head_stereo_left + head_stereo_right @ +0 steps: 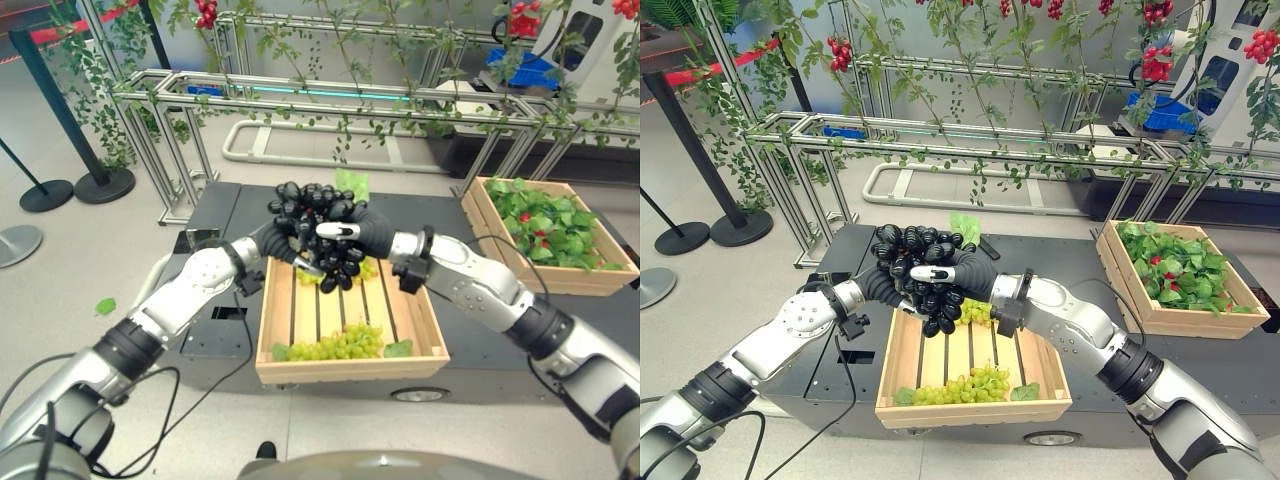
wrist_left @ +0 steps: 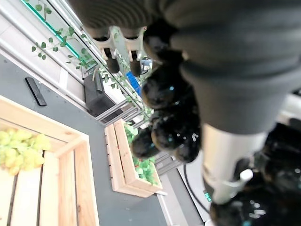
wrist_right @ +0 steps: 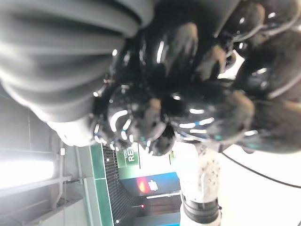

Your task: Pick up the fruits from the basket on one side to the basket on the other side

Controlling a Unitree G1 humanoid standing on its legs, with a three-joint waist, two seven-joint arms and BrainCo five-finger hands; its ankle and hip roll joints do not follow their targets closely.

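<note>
black grape bunch (image 1: 318,232) held above wooden crate (image 1: 432,330), L hand (image 1: 283,243) open against it, R hand (image 1: 352,231) curled round it, green grapes (image 1: 345,345) in crate

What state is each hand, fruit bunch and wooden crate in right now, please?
Black grape bunch: lifted above near wooden slatted crate, between both hands.
Left hand: on the bunch.
Right hand: on the bunch.
Green grape bunch: lying in near crate.
Far wooden crate: leaf-filled.
</note>
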